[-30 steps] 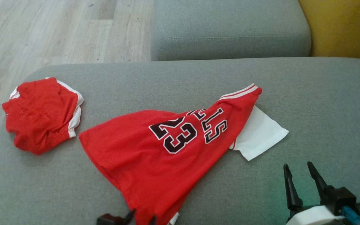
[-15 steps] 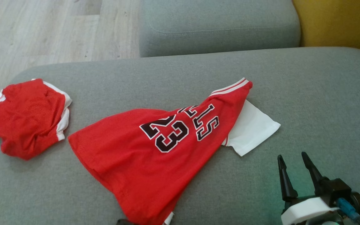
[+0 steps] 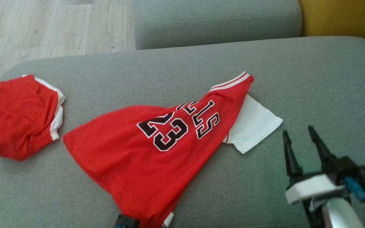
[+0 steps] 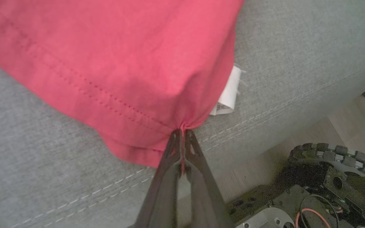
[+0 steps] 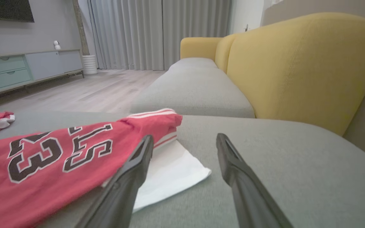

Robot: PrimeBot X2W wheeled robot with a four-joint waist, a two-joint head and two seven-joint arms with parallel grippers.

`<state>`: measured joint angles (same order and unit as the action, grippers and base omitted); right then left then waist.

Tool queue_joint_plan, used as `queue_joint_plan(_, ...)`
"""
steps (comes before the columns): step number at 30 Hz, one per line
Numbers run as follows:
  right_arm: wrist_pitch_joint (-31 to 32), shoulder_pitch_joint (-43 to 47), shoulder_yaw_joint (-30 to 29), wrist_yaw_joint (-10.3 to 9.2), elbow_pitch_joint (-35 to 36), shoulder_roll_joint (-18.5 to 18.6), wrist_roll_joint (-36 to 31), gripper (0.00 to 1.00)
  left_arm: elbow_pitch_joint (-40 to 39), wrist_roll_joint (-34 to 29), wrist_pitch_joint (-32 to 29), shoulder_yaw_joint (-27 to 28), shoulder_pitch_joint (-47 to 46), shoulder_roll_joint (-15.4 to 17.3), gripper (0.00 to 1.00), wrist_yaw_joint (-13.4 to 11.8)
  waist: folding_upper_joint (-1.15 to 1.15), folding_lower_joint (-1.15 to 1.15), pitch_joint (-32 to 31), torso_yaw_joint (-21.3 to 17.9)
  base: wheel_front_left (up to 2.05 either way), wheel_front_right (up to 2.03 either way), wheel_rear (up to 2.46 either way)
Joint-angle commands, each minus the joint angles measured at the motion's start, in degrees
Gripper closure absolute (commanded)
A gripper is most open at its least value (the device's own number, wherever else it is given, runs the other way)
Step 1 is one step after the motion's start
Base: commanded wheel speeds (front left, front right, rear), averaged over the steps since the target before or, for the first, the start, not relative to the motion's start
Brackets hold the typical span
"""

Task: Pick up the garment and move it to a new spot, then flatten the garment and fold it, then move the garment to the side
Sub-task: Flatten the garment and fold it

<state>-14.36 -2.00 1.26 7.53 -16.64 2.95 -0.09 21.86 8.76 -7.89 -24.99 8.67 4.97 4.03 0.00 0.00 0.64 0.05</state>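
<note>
The red jersey (image 3: 131, 152) lies spread on the grey sofa cushion (image 3: 312, 79) with its black-and-white 23 and lettering facing up. Its striped neck end points toward the far right, and its hem end reaches the near edge of the cushion. A white sleeve (image 3: 255, 126) sticks out flat from under the jersey's right side. In the left wrist view the left gripper (image 4: 182, 131) is clenched on the jersey's near hem corner. Its 2 dark fingers (image 4: 169, 171) are pressed together, and a small pucker of red cloth is pinched between the tips just above the cushion's stitched seam. A white label (image 4: 228, 95) pokes out from under the hem just to the right of that pinch. The right gripper (image 3: 297, 129) hovers above bare cushion near the sleeve's outer corner. Its jaws are spread wide and grasp nothing, and it touches neither sleeve nor jersey. A second red garment (image 3: 17, 117) with white trim sits bunched at the cushion's far left, well apart from the jersey. Beyond the cushion lie another grey seat (image 3: 217, 19), a yellow backrest (image 5: 296, 63) to the right and pale wooden floor (image 3: 43, 28) to the left.
</note>
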Motion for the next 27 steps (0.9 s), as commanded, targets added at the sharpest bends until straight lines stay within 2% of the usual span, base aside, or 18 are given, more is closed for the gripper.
queue_joint_plan(1, -0.6, -3.7, 1.1, -0.04, 1.7, 1.5, -0.5, 0.00, -0.8, 0.4, 0.6, 1.6, -3.1, -0.5, 1.00, -0.2, 0.00, 0.00, 0.3, 0.2, 0.00, 0.00, 0.00)
queue_joint_plan(5, 1.9, -9.1, -0.1, -0.04, -2.4, 3.4, -1.8, 0.00, -0.4, 1.0, 0.8, 1.4, -4.3, -0.6, 1.00, 0.0, 0.00, 0.00, 1.5, 0.9, 0.00, 0.00, 0.00)
queue_joint_plan(9, 11.0, -15.6, 0.9, -0.04, -9.3, 6.0, -3.3, 0.00, -2.3, 1.7, 0.3, 1.3, -5.5, -0.6, 1.00, 0.3, 0.00, 0.00, 3.2, 2.3, 0.00, 0.00, 0.00)
queue_joint_plan(12, 17.5, -20.5, 2.6, -0.04, -15.0, 7.5, -2.1, 0.00, -4.8, 2.1, -0.3, 1.5, -6.1, -0.4, 1.00, 0.3, 0.00, 0.00, 4.2, 3.5, 0.00, 0.00, 0.00)
queue_joint_plan(19, 26.9, -28.2, 6.2, -0.04, -27.2, 10.7, 1.1, 0.00, -11.1, 2.3, -2.0, 1.0, -7.6, 0.2, 1.00, 0.5, 0.00, 0.00, 5.9, 7.2, 0.00, 0.00, 0.00)
queue_joint_plan(23, 30.5, -31.2, 5.6, -0.04, -32.7, 11.9, 3.1, 0.00, -14.1, 2.6, -3.1, 0.6, -8.4, 0.4, 1.00, 0.5, 0.00, 0.00, 6.6, 8.8, 0.00, 0.00, 0.00)
queue_joint_plan(27, 30.6, -32.5, 5.8, -0.04, -34.8, 12.2, 3.4, 0.00, -15.4, 2.8, -3.5, 0.5, -8.4, 0.4, 1.00, 0.5, 0.00, 0.00, 6.9, 9.1, 0.00, 0.00, 0.00)
